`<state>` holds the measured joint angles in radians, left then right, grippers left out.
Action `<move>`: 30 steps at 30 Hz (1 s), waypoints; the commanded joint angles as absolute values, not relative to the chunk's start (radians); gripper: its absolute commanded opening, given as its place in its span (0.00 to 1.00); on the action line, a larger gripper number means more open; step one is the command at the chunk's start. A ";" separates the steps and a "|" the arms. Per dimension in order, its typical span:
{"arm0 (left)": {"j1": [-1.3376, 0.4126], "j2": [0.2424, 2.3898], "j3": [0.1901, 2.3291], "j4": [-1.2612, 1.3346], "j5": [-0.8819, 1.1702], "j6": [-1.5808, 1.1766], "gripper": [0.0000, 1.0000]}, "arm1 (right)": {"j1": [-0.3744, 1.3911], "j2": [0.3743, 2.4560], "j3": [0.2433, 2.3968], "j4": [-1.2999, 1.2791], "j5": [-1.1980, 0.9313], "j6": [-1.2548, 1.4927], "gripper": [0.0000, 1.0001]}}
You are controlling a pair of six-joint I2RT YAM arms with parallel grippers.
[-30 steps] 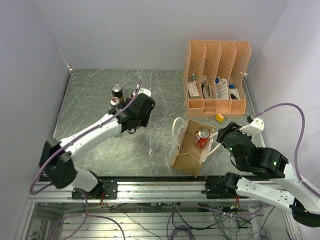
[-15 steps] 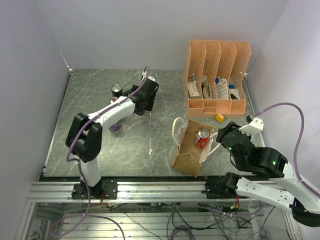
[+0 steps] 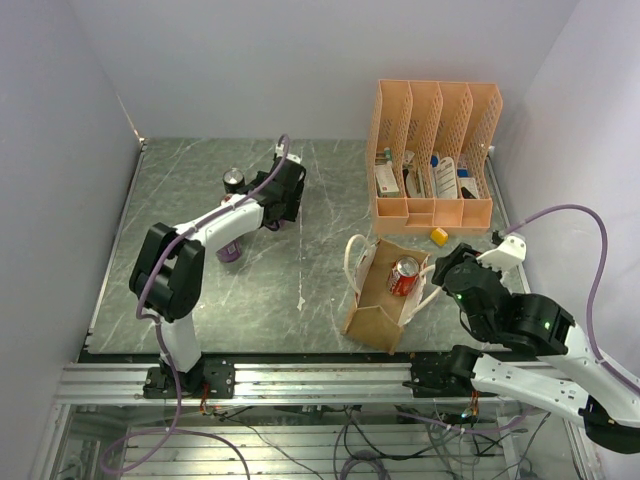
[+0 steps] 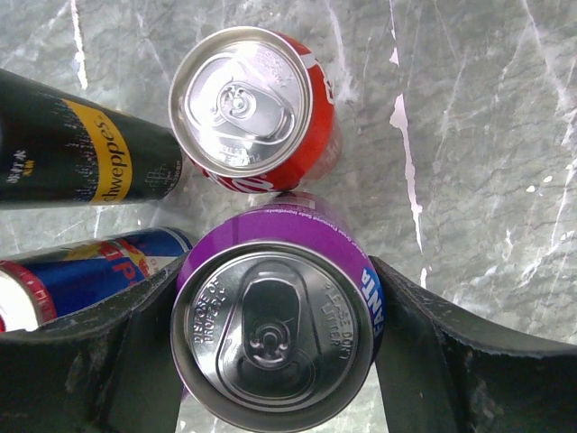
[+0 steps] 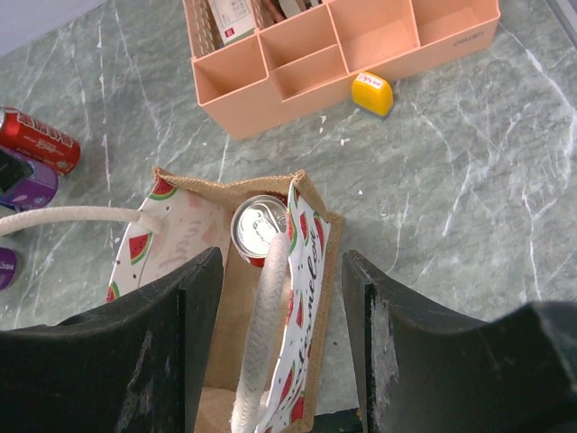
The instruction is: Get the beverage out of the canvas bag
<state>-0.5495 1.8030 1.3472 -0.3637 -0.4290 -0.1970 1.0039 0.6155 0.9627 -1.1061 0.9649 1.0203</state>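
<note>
Standing open-topped by the near edge of the desk (image 3: pixel 330 200), toward its near-right corner, the canvas bag (image 3: pixel 375 312) (image 5: pixel 308 271) holds the beverage (image 3: pixel 404 275) (image 5: pixel 259 225), 1 red can sitting upright at the bag's far end with its silver top showing. The right claw (image 3: pixel 448 272) (image 5: pixel 281 298) hovers over the bag, its 2 fingers spread wide with nothing gripped. A white rope handle (image 5: pixel 263 334) runs between them in the wrist view, and I cannot tell whether it touches them.

The left claw (image 4: pixel 275 329) (image 3: pixel 282 196) is over the far-left part of the desk, partly closed, its fingers pressed to both sides of an upright purple can (image 4: pixel 275 338). Another red can (image 4: pixel 252 108) stands just beside that, with a black can (image 4: pixel 81 149) and a blue can (image 4: pixel 81 275) close by.

A peach file organizer (image 3: pixel 433 211) stands at the far-right corner. A small yellow object (image 3: pixel 439 236) lies between it and the bag.
</note>
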 commanded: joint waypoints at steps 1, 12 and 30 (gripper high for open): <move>-0.531 1.823 1.378 -0.269 -0.401 -0.184 0.07 | 1.008 0.604 0.962 -1.109 0.994 1.028 0.56; -0.488 1.848 1.369 -0.252 -0.356 -0.210 0.14 | 1.008 0.617 0.964 -1.117 0.994 1.034 0.56; -0.449 1.865 1.357 -0.230 -0.287 -0.235 0.28 | 1.008 0.604 0.963 -1.120 0.994 1.037 0.56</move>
<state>-0.4541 1.8668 1.3468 -0.3328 -0.2996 -0.2184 1.0039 0.6155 0.9627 -1.1084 0.9649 1.0206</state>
